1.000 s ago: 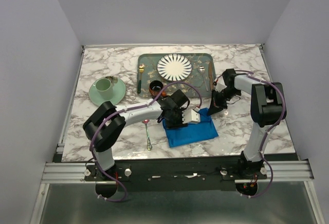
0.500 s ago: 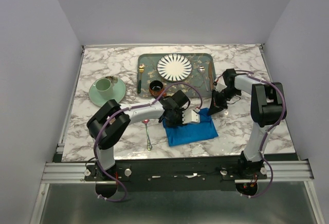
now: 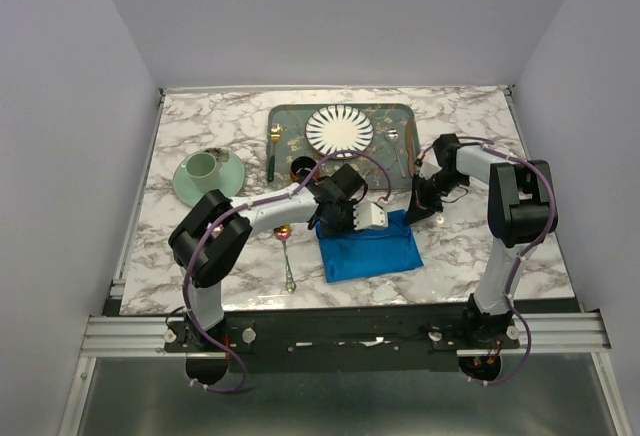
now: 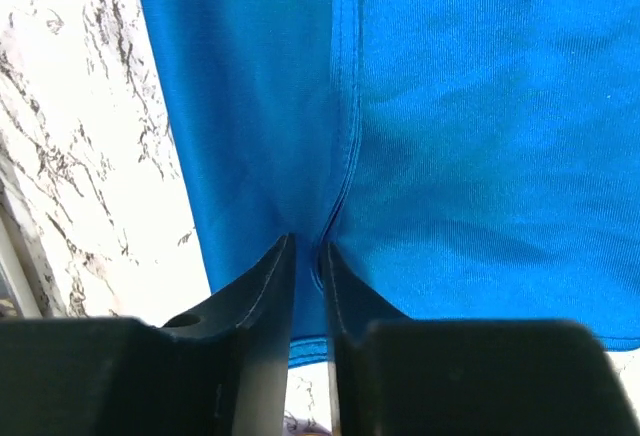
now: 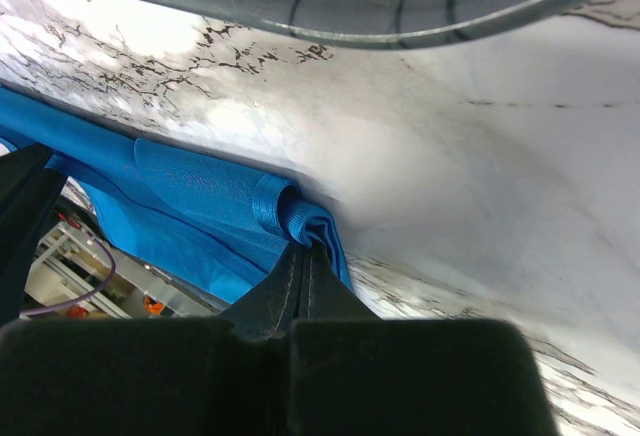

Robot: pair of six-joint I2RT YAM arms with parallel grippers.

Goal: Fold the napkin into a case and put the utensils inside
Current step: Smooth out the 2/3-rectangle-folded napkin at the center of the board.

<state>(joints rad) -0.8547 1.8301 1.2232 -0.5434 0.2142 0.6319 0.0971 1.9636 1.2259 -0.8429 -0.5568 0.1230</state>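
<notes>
The bright blue napkin [image 3: 372,252] lies folded on the marble between the arms. My left gripper [image 3: 352,226] is at its far left part. In the left wrist view the black fingers [image 4: 262,286] stand nearly together on the napkin [image 4: 470,136], its hem running in between the tips, so the left gripper [image 4: 307,248] is closing on the cloth. My right gripper [image 3: 418,208] is shut on the napkin's far right corner; a bunched roll of blue napkin [image 5: 290,211] sits in the right gripper [image 5: 306,248]. A thin utensil [image 3: 288,261] lies left of the napkin; fork and spoon cannot be told apart.
A grey-green tray [image 3: 290,116] at the back holds a striped plate [image 3: 340,130], a gold fork with green handle [image 3: 271,151] and brown-handled cutlery [image 3: 400,151]. A small dark cup [image 3: 302,169] sits at its front. A green cup on a saucer [image 3: 207,174] stands left.
The left gripper's jaws have narrowed onto the napkin's hem, and the gripper has shifted slightly toward the back. The right arm has not moved.
</notes>
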